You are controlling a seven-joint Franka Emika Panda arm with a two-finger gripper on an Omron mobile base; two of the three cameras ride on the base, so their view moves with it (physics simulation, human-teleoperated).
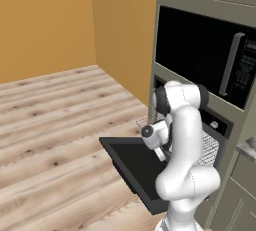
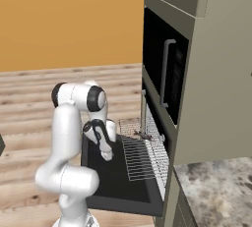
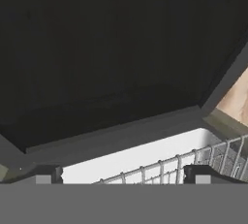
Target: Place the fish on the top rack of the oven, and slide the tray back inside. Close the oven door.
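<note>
Jaws [image 3: 124,175] spread wide, nothing between them, hanging low over the dropped-open oven door [image 2: 115,179]. Top rack [image 2: 142,158] pulled out of the oven [image 2: 162,137], just beyond the jaws and past their tips, above the door. Small dark fish [image 2: 144,135] lying on the rack's far end, apart from the jaws.
</note>
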